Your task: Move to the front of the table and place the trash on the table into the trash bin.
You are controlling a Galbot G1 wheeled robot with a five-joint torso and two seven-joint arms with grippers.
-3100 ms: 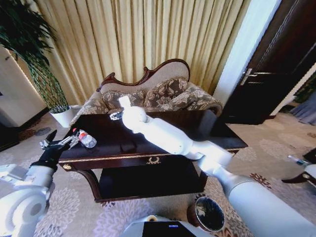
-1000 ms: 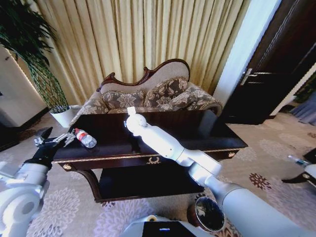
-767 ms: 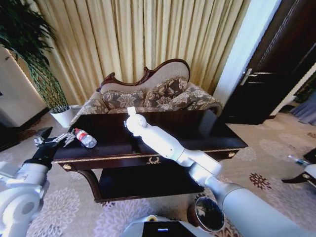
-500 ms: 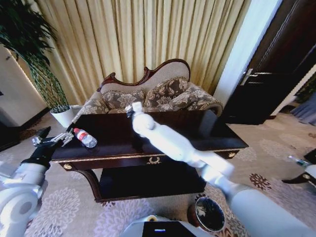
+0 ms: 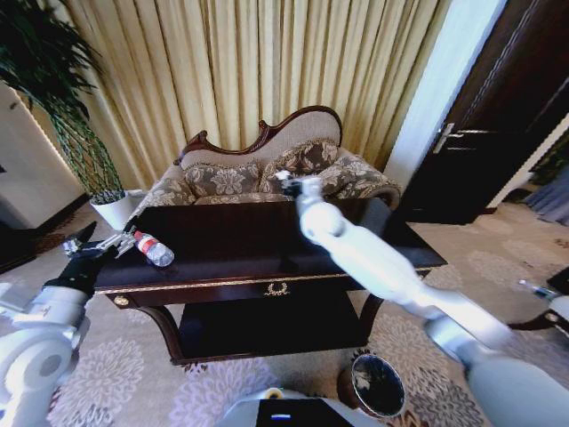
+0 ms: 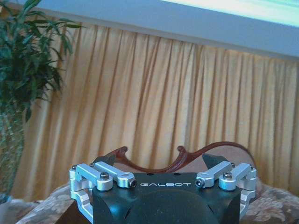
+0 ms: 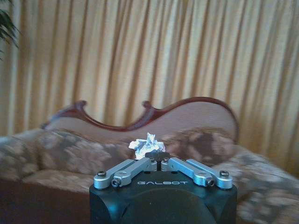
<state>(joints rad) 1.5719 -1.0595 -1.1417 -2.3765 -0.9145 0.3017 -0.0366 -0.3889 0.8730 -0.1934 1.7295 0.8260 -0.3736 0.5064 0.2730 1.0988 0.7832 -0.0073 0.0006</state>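
Pinching one wad (image 7: 146, 143), right end effector (image 7: 157, 156); one bottle (image 5: 155, 249).

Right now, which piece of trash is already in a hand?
The whitish wad, pinched in the shut right hand raised over the table. The bottle lies on the table's left end beside the open left hand, ungripped.

Gold pleated curtains (image 5: 267, 71) behind a carved floral sofa (image 5: 258, 173), potted plant (image 5: 62, 98), dark door (image 5: 498, 116), patterned carpet (image 5: 133, 374)
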